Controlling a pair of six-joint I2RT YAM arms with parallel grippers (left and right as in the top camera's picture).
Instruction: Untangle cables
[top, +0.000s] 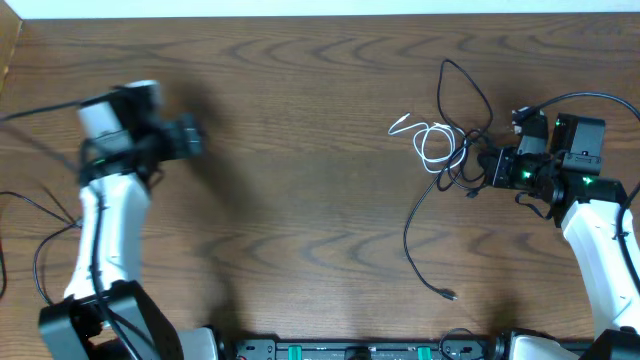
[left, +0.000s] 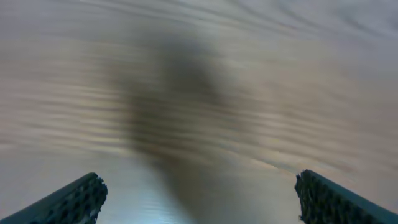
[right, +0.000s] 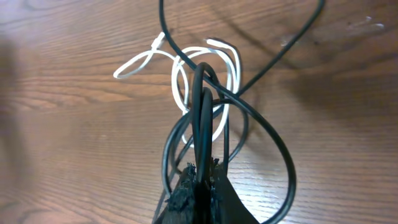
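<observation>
The brown wooden tabletop (top: 300, 150) has a small knot of cords on its right side. The knot is made of thin black cords (right: 202, 112) and one short thin white cord (right: 175, 81).

The right pincer (right: 200, 177) is pinched shut on the black cords. A few black loops are bunched between its fingers. The white cord is curled in small rings just past the pincer tips, on the left side of the knot. The black loops cross over it. I cannot tell if the white cord is caught in the grip too.

The left pincer (top: 190, 138) is far off on the left side of the tabletop. It is open wide and holds nothing. Its own camera shows only blurry wood.

The big thing for the next move is this: the knot lies well to the right of the left pincer, and only the right arm is near it. So the left arm would need to come across to the right to help, I think.

One long black tail (top: 409, 235) runs out of the knot toward the near edge. It ends in a small plug (top: 452, 296). This tail lies mostly near to far. Another black loop (top: 445, 68) pokes out toward the far edge. The white cord's loose end points left, toward the left arm. That end looks like the easiest bit to pull free.
</observation>
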